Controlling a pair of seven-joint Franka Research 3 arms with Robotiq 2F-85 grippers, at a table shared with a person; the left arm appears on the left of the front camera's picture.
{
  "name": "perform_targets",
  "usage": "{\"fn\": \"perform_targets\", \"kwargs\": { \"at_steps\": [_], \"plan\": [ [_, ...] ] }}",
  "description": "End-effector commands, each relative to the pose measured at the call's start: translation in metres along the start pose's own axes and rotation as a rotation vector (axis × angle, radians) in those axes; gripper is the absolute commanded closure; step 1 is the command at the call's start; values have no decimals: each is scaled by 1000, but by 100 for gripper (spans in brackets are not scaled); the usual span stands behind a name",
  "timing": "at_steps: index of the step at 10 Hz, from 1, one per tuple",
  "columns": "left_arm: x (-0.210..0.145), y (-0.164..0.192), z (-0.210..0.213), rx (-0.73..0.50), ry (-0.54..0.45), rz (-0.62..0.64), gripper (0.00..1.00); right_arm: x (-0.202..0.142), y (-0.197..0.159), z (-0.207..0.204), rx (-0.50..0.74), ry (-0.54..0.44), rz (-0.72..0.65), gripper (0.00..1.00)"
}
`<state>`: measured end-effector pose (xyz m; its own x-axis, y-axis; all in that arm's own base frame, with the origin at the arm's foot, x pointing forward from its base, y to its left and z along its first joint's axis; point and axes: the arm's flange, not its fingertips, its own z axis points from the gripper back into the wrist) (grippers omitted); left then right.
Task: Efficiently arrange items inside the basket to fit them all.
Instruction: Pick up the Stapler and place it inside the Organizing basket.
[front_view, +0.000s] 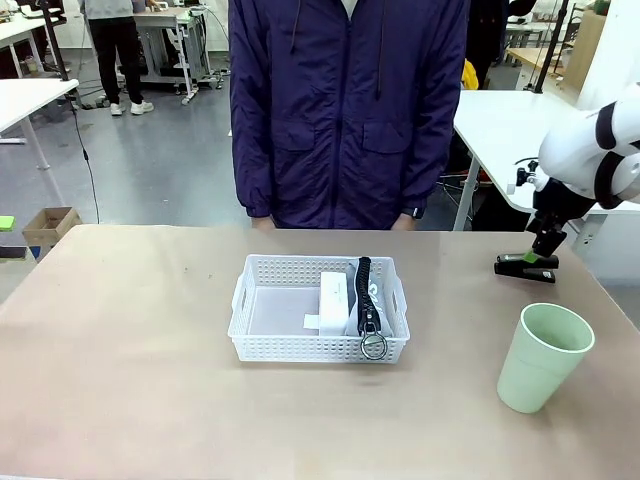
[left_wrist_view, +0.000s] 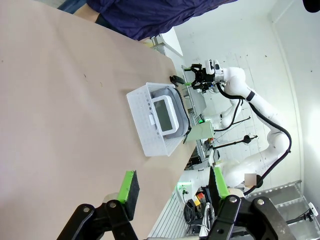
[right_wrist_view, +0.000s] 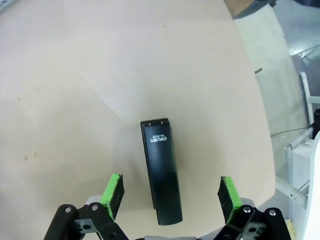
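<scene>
The white perforated basket (front_view: 262, 345) sits mid-table, holding a small white box (front_view: 333, 296) and, along its right side, the grey pouch (front_view: 353, 312) with black zipper and metal ring. A black stapler (front_view: 512, 267) lies at the far right of the table, and my right gripper (front_view: 541, 256) hangs just over it. In the right wrist view the stapler (right_wrist_view: 161, 170) lies lengthwise between the open green pads (right_wrist_view: 113, 189), untouched. A pale green cup (front_view: 541, 356) stands upright at the near right. My left gripper (left_wrist_view: 172, 192) is open and empty, far from the basket (left_wrist_view: 146, 125).
A person in a dark purple jacket (front_view: 345, 110) stands at the far edge behind the basket. The table's right edge runs close to the stapler. Bare tabletop (front_view: 120, 340) spreads left of the basket and in front of it.
</scene>
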<state>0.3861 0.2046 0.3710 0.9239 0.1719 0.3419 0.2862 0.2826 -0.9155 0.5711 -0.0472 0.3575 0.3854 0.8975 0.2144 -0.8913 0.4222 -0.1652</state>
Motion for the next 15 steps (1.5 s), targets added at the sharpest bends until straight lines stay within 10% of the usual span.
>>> {"fn": "perform_targets", "kwargs": {
  "at_steps": [1,11,12,13,14,15],
  "plan": [
    [-2,-2,-1,2,-1,-8,26,0,-4,-10,-12,98,8,0],
    [-2,-2,-1,2,-1,-8,26,7,-15,-54,79,217,191,0],
    [-2,-2,-1,2,-1,-8,26,6,-16,-54,88,227,194,49],
    [-2,-2,-1,2,-1,-8,26,6,-16,-55,92,227,185,59],
    [-2,-2,-1,2,-1,-8,26,6,-17,-55,96,232,182,100],
    [-2,-2,-1,2,-1,-8,26,5,-17,-55,101,233,180,100]
  ]
}}
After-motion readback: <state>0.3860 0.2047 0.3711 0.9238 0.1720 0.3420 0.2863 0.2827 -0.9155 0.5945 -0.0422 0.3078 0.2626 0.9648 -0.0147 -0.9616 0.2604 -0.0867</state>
